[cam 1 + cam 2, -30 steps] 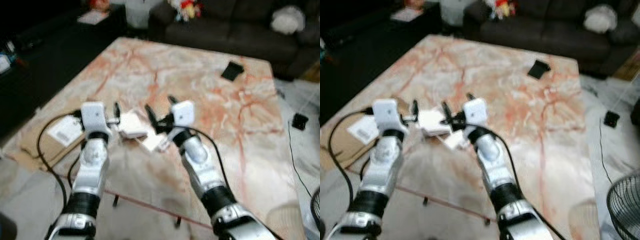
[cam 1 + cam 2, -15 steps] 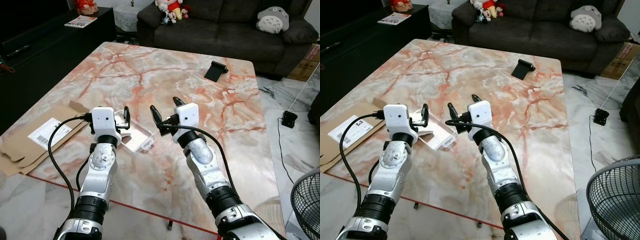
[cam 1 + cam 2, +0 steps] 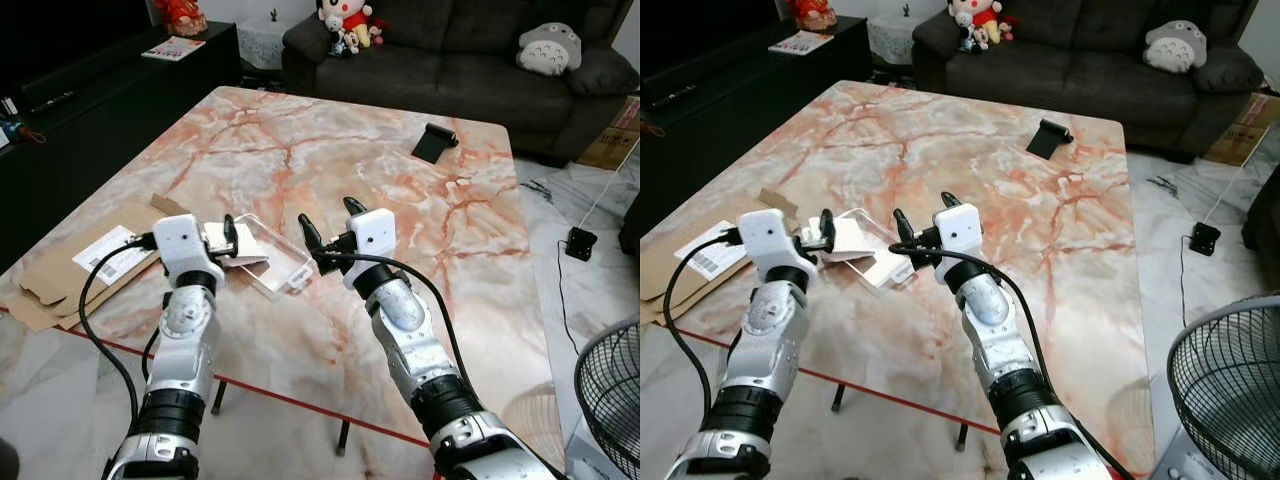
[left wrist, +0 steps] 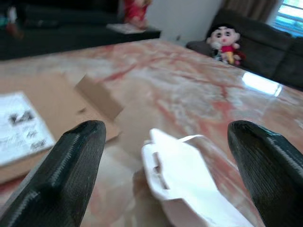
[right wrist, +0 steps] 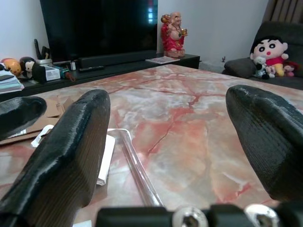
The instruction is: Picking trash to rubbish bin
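Observation:
The trash is a clear plastic tray [image 3: 270,255] with a white paper piece [image 3: 222,240] at its left end. It lies on the marble table [image 3: 400,200] near the table's front left edge. My left gripper [image 3: 228,236] is open at the tray's left end. In the left wrist view the white piece [image 4: 182,189] lies between the spread fingers [image 4: 75,175]. My right gripper [image 3: 328,222] hovers open just right of the tray. In the right wrist view the tray [image 5: 137,170] shows between its wide-apart fingers [image 5: 71,156].
Flattened cardboard [image 3: 90,265] with a label hangs over the table's front edge near the left corner. A small black object [image 3: 436,142] stands at the far side. Behind is a dark sofa [image 3: 450,60] with plush toys; a dark TV console [image 3: 90,80] stands left. A fan [image 3: 610,400] and a cable [image 3: 580,243] are on the floor at the right.
The view was blurred a second ago and has steadied and shifted. My left gripper has edged left towards the tray's end. Both grippers stay open.

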You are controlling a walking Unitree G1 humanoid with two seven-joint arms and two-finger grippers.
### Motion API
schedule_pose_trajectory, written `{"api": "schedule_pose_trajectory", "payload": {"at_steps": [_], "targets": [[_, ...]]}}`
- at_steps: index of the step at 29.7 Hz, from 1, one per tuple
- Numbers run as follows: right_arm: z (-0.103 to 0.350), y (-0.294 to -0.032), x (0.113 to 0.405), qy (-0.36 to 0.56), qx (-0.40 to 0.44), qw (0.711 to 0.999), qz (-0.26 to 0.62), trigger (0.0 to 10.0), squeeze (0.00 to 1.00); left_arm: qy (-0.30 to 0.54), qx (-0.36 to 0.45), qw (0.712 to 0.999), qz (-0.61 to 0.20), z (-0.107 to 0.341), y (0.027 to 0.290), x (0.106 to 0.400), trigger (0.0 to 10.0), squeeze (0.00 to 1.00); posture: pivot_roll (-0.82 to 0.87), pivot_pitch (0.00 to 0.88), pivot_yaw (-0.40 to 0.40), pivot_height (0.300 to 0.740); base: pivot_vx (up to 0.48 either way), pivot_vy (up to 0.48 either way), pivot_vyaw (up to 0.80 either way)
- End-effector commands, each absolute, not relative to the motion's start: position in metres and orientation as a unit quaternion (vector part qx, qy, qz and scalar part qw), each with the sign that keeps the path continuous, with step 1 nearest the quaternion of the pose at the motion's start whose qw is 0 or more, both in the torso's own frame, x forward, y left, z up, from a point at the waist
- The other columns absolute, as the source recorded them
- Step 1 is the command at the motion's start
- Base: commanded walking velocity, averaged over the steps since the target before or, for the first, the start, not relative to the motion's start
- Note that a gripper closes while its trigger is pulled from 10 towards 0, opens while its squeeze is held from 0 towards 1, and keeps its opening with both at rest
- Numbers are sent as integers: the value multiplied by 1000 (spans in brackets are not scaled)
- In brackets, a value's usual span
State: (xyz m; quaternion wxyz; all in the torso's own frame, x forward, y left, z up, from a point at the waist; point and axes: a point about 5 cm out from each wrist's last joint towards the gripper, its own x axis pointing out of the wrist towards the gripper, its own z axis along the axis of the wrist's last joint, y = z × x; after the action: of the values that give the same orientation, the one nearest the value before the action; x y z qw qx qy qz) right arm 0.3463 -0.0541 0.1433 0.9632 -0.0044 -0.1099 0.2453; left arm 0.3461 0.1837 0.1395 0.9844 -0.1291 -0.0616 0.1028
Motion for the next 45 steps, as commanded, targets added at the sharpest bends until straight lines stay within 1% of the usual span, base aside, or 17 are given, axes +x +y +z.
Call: {"api": "schedule_pose_trajectory", "payload": {"at_steps": [1,7,15,21,24,28,35,36,45], "targets": [[147,-54,346,-115,-6,962,248,10000,0,-48,-154,981,109,138,185,348,10000,0,116,112,-34,740,0,0,0],[146,-53,345,-114,-5,962,250,10000,0,-33,-213,970,114,134,187,348,10000,0,119,125,-37,740,0,0,0],[146,-53,344,-114,-8,961,253,10000,0,-11,-238,966,102,127,181,348,10000,0,118,134,-40,740,0,0,0],[146,-52,344,-114,-13,960,254,10000,0,10,-227,971,68,128,171,354,10000,0,116,132,-38,740,0,0,0],[146,-52,344,-114,-14,960,253,10000,0,9,-224,973,64,130,169,355,10000,0,115,131,-36,740,0,0,0],[144,-52,343,-116,-22,960,253,10000,0,6,-193,981,25,134,158,355,10000,0,121,132,-35,740,0,0,0],[144,-51,343,-115,-23,960,253,10000,0,11,-191,981,16,133,155,354,10000,0,122,133,-33,740,0,0,0],[143,-51,343,-115,-25,961,252,10000,0,11,-189,982,16,132,154,353,0,0,124,130,-31,740,0,0,0],[142,-51,343,-114,-25,962,249,10000,0,9,-178,984,7,133,152,353,0,0,122,120,-25,740,0,0,0]]}}
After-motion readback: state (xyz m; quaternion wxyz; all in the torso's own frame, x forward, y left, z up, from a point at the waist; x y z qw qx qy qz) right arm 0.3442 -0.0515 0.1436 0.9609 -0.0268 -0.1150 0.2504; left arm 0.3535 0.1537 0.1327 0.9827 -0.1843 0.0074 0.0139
